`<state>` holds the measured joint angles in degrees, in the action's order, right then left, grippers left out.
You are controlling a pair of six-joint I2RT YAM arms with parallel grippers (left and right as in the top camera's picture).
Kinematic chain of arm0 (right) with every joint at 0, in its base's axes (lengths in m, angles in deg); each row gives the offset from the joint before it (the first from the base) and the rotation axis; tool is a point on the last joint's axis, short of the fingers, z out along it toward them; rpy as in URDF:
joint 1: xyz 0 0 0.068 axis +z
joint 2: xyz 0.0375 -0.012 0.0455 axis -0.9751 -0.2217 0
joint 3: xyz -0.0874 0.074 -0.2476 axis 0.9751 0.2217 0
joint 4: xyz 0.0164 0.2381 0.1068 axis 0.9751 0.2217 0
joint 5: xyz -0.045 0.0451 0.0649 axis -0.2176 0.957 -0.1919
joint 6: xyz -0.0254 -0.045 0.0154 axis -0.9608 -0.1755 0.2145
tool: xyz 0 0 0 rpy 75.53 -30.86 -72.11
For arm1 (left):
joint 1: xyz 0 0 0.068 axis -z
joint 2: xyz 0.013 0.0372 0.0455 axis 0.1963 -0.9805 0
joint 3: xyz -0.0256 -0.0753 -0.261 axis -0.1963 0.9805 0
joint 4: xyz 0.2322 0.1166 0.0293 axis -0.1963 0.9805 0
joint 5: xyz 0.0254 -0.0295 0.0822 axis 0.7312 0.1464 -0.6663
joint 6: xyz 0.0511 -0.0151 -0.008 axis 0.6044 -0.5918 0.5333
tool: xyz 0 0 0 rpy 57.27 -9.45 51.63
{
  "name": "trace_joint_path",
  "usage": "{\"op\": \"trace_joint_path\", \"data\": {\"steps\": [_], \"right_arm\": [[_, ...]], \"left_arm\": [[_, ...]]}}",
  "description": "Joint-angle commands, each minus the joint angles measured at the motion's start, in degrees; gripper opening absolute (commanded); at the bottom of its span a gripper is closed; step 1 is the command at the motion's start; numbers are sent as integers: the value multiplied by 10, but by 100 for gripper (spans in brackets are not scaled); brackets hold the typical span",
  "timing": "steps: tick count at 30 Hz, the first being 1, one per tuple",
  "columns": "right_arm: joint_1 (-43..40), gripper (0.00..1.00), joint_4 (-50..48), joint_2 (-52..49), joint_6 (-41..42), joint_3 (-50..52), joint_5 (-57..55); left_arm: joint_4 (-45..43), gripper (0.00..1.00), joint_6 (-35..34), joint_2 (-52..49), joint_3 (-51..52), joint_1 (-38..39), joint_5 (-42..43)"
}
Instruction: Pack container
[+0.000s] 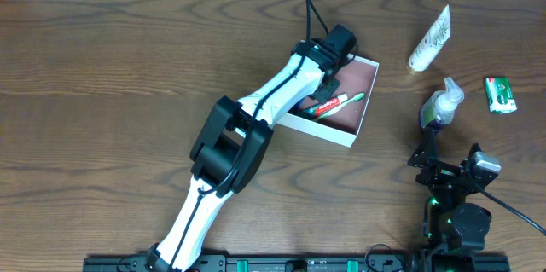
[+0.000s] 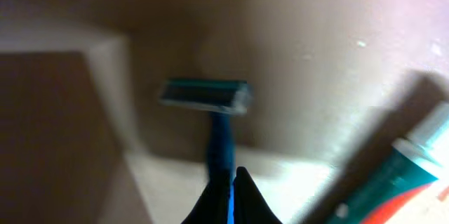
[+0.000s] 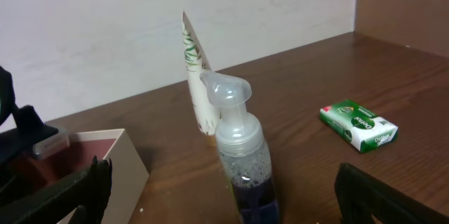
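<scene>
The container point(image 1: 357, 127) is a shallow white box with a dusty pink inside, at the table's middle. A toothpaste tube point(image 1: 334, 102) lies in it; it also shows in the left wrist view point(image 2: 393, 182). My left gripper point(image 1: 328, 72) reaches into the box and is shut point(image 2: 231, 189) on the blue handle of a razor point(image 2: 207, 96), whose head hangs over the pink floor near a white wall point(image 2: 112, 69). My right gripper point(image 1: 445, 170) is open, its fingers point(image 3: 231, 196) short of a pump bottle point(image 3: 242, 154) with dark liquid, not touching it.
A white tube point(image 1: 431, 40) stands at the back right, also in the right wrist view point(image 3: 196, 76). A green soap box point(image 1: 500, 95) lies at the far right point(image 3: 359, 126). The pump bottle point(image 1: 441, 106) stands right of the container.
</scene>
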<state>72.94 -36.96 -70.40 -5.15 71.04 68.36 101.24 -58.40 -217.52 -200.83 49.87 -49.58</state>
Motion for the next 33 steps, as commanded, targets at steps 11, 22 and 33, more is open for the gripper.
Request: {"op": "trace_joint_path", "data": {"steps": [11, 22, 33], "right_arm": [[9, 99, 2, 3, -9, 1, -4], [9, 99, 2, 3, -9, 1, -4], [9, 99, 2, 3, -9, 1, -4]], "left_arm": [[-8, 6, 5, -9, 2, -1, -54], [-13, 6, 5, -10, 19, -1, -54], [-15, 6, 5, -17, 25, -1, -56]]}}
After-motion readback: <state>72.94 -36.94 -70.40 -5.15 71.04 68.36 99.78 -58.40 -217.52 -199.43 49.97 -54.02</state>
